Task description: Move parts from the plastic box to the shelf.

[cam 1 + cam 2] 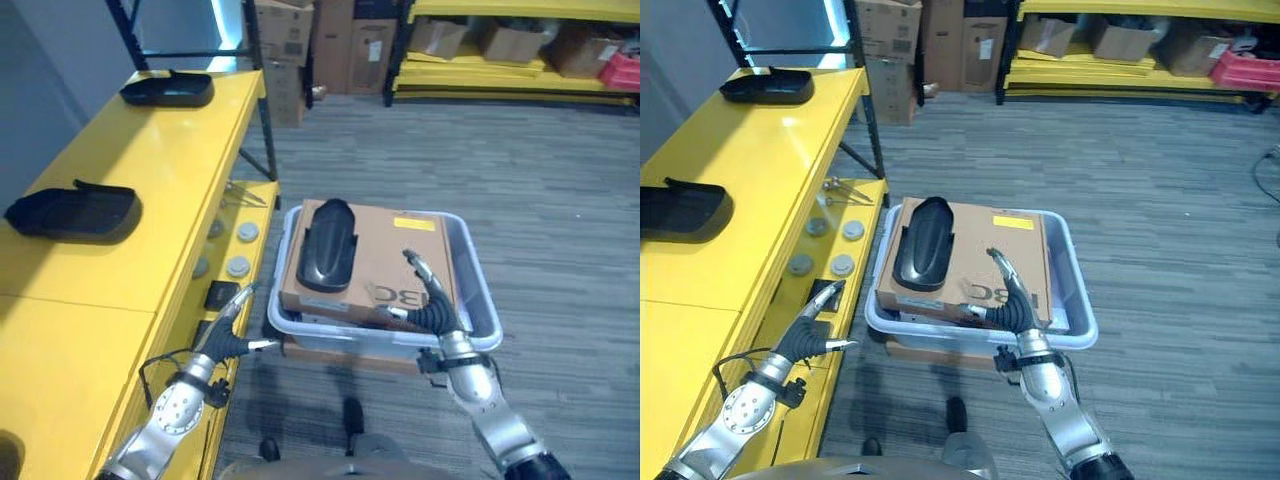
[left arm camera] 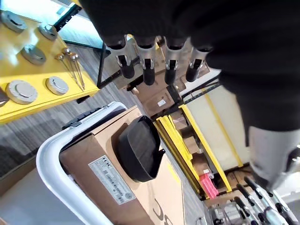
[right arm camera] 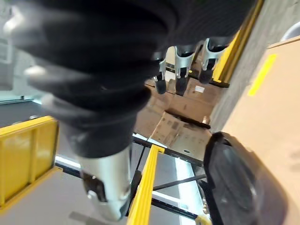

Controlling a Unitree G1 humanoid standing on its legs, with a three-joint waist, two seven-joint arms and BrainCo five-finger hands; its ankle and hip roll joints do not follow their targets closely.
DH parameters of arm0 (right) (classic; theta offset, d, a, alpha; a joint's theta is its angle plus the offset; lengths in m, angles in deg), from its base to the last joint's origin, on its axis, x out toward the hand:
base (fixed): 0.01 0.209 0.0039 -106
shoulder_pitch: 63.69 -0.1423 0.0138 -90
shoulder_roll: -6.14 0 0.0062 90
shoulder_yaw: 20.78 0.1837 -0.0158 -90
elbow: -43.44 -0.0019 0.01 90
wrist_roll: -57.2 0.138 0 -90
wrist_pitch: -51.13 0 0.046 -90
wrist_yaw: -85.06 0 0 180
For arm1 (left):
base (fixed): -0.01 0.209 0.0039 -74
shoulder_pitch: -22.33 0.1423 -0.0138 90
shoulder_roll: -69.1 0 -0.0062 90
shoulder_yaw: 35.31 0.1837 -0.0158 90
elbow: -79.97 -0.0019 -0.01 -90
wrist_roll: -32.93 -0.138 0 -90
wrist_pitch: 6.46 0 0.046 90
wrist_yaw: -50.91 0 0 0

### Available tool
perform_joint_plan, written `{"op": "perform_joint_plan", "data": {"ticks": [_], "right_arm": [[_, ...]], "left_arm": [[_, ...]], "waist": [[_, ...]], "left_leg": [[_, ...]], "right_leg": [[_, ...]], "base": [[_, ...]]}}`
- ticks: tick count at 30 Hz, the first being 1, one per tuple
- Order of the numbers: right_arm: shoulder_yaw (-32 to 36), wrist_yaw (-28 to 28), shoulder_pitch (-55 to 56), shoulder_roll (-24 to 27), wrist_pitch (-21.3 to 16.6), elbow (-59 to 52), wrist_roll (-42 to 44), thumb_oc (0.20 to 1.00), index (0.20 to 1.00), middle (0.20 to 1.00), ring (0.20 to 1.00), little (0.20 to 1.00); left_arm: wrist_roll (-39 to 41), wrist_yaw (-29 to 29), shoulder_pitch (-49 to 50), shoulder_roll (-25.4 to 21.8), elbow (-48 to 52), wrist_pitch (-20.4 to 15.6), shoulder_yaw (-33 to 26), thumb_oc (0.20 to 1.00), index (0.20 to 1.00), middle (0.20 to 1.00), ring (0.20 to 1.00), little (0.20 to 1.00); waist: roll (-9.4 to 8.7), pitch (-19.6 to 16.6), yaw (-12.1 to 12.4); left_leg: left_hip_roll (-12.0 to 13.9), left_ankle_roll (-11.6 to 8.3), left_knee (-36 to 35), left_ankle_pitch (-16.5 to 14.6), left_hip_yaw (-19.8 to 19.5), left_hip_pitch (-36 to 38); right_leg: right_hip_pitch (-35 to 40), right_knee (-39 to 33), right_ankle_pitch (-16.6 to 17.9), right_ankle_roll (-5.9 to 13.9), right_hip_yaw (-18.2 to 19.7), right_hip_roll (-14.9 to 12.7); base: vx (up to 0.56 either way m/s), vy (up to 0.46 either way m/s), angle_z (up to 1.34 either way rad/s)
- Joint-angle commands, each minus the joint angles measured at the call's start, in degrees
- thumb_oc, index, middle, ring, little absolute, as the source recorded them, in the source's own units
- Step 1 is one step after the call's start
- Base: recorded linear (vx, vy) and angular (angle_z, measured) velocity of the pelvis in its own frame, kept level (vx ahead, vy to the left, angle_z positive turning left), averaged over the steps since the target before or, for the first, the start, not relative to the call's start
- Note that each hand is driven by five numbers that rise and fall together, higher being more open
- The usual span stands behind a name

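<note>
Fingers on both my left hand (image 1: 228,335) and right hand (image 1: 432,300) straight, empty; I'd close the right hand around the part (image 1: 325,243) atop the box (image 1: 480,290).

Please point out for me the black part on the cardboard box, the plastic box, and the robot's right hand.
black part (image 1: 326,243), left eye view, on the middle of its curved top.
plastic box (image 1: 476,262), left eye view, on its bare right wall.
right hand (image 1: 437,312), left eye view, on its dark cover below the straight fingers.
</note>
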Motion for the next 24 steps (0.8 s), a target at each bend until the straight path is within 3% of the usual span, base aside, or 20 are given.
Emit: {"op": "perform_joint_plan", "data": {"ticks": [1,11,24], "right_arm": [[0.9,4.0,-6.4,-0.1,-0.3,0.6,-2.4,1.0,1.0,1.0,1.0,1.0],[1.5,13.3,-21.9,-0.6,7.0,16.6,-3.7,1.0,1.0,1.0,1.0,1.0],[2.9,20.6,-29.8,-0.9,10.8,30.4,-2.7,1.0,1.0,1.0,1.0,1.0]], "left_arm": [[3.6,0.7,-3.4,-0.2,-0.8,-1.0,0.7,1.0,1.0,1.0,1.0,1.0],[5.5,0.1,-4.9,2.8,-13.6,3.3,5.2,1.0,1.0,1.0,1.0,1.0],[8.4,3.1,-3.9,4.9,-23.8,4.4,3.9,1.0,1.0,1.0,1.0,1.0]], "waist": [[-0.29,2.5,1.8],[-1.99,5.6,6.2],[-4.72,8.1,8.9]], "left_leg": [[1.6,1.16,0.0,-6.4,-4.1,1.9],[3.0,0.15,0.0,-3.4,-9.4,-4.8],[4.3,-0.77,0.0,-0.4,-12.5,-12.6]], "right_leg": [[3.6,0.1,-7.8,4.35,-2.5,-1.1],[0.4,0.1,-8.3,2.96,-6.5,0.1],[-5.4,0.1,-7.6,2.86,-9.2,1.5]], "base": [[0.01,-0.059,0.24],[-0.04,-0.088,0.28],[-0.03,-0.052,0.13]]}}
